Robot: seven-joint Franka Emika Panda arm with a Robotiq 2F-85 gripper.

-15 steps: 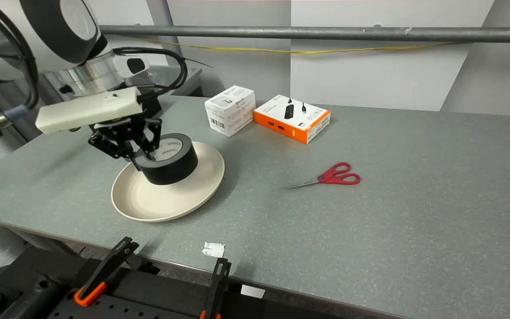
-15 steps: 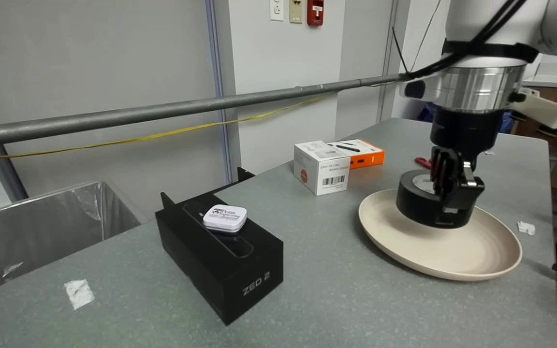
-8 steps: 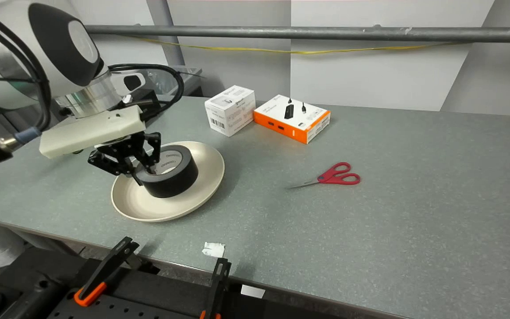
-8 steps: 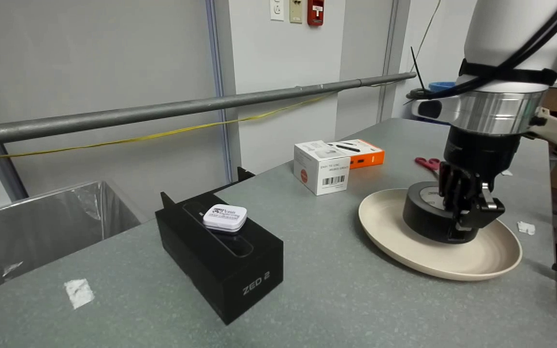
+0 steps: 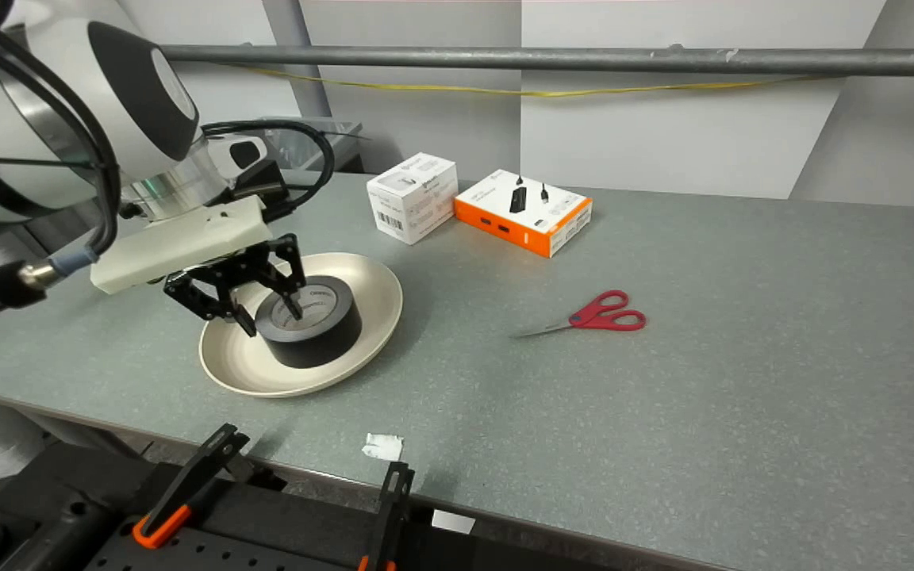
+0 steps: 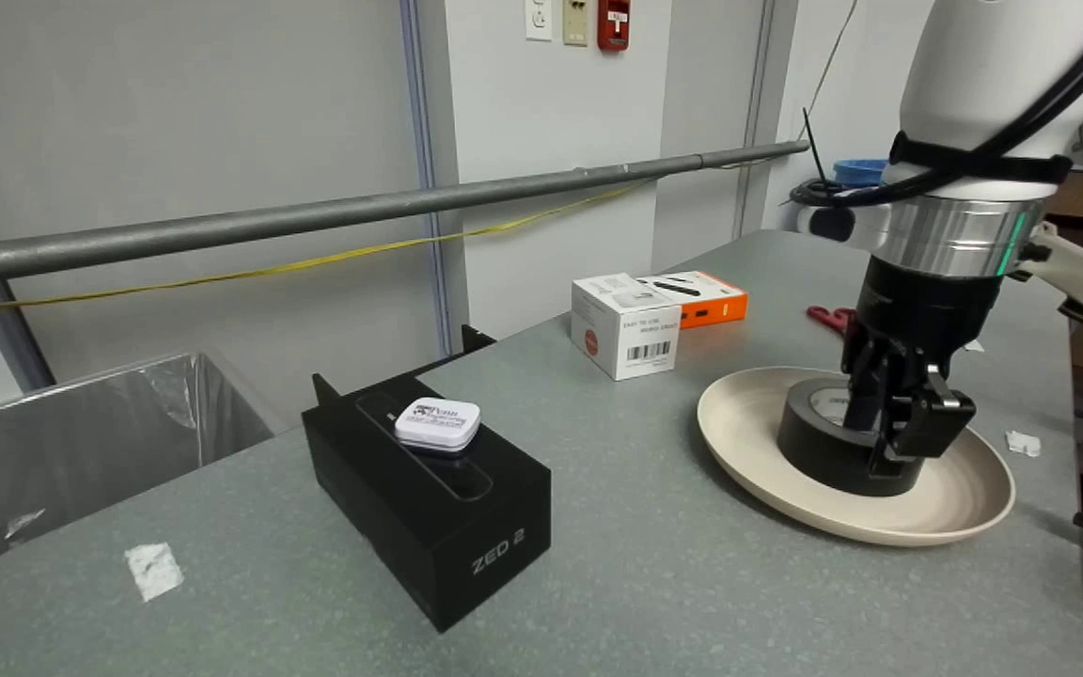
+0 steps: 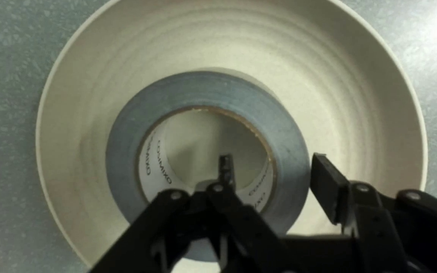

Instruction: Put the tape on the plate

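In an exterior view, I see the tape sitting flat on the plate, toward the left of the table, and my gripper over the tape's left side. Its fingers stand spread, one at the core, one outside, so I judge letting go to be the step in hand and the placing itself as good as done. The arm is cut off at the left edge.

In an exterior view with the black box near on the left, the tape rests inside the plate's rim, on the right side of the scene. The gripper covers its right part, and I can't make out the finger gap from here.

In the wrist view, the inner fingertip shows against the core's opening with room around it; how deep it reaches, I can't tell. The outer finger is just beside the tape's right edge, perhaps brushing it. The next move, I'd say, is a straight lift, with neither finger dragging the tape along. The gripper's linkage hides the tape's near side, and the plate's near and far rims run out of frame.
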